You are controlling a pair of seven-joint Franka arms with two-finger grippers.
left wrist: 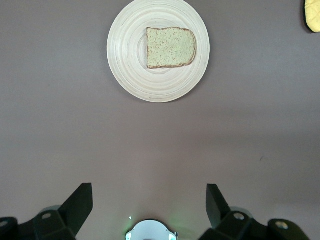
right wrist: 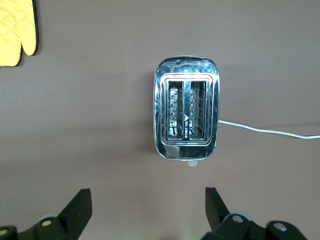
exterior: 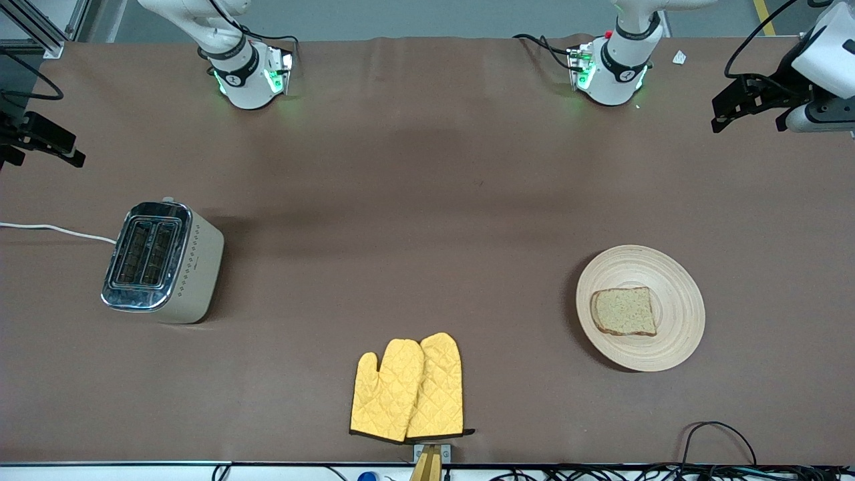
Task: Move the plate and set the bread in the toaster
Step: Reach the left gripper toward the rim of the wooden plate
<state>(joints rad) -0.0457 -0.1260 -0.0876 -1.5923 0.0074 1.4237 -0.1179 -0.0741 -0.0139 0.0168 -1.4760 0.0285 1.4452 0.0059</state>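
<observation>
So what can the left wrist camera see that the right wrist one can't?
Only the left wrist view shows the plate with the bread lying on it. Only the right wrist view shows the toaster, its two slots empty, and its white cord. Both show the brown table, a yellow bit of the oven mitts at the picture's edge, and their own open gripper: the left gripper and the right gripper, each holding nothing.

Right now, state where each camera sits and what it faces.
Front: high across the table, facing both arm bases; toaster, plate, oven mitts.
Left wrist: looks down past the open left gripper at bread.
Right wrist: down past the open right gripper at the toaster.
Both wrist views show a mitt edge.
</observation>
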